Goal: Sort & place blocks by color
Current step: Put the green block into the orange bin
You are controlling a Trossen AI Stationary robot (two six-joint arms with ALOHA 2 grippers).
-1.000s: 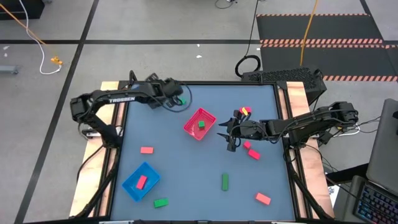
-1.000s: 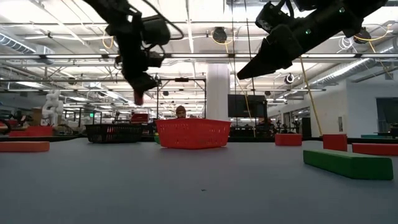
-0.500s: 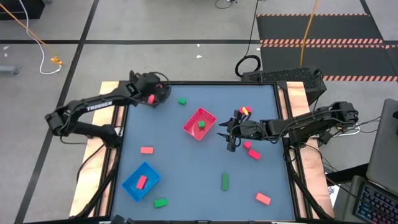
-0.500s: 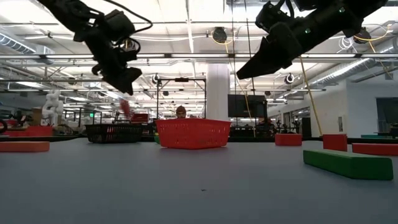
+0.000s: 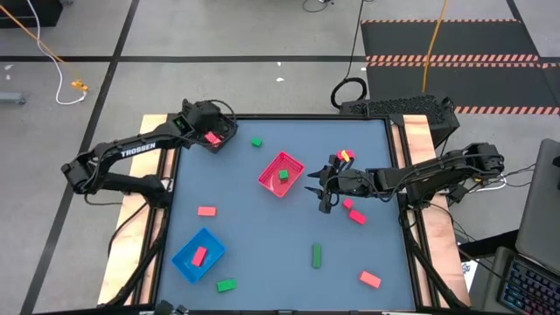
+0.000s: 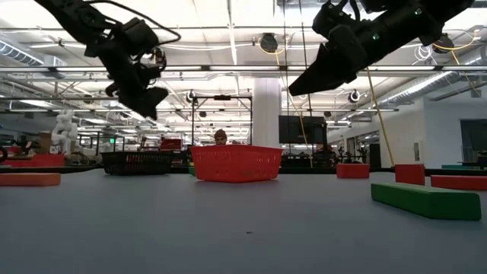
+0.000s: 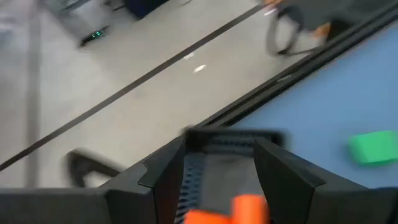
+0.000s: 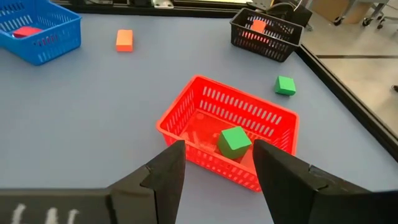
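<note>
My left gripper [image 5: 215,131] moves open over the black tray [image 5: 219,140] at the table's far left corner, holding nothing. A red block [image 7: 233,208] lies inside that tray, below the open fingers; it also shows in the right wrist view as a red block [image 8: 258,26] in the tray. My right gripper [image 5: 325,189] hovers open, just right of the red tray [image 5: 281,173], which holds a green block [image 8: 234,140]. Loose on the table are a green block [image 5: 256,142], a red block [image 5: 206,211], a green bar [image 5: 317,255] and others.
A blue tray [image 5: 199,255] near the left front holds a red block. A green block [image 5: 227,285] and a red one [image 5: 370,279] lie near the front edge. Red blocks [image 5: 353,212] and a red-and-yellow piece [image 5: 343,156] sit close to my right arm.
My left gripper has moved from beside the loose green block toward the table's far left corner, carrying a red block, and is still moving over the black tray. It has let the block go, and the block has dropped into the tray. My right arm has kept still.
</note>
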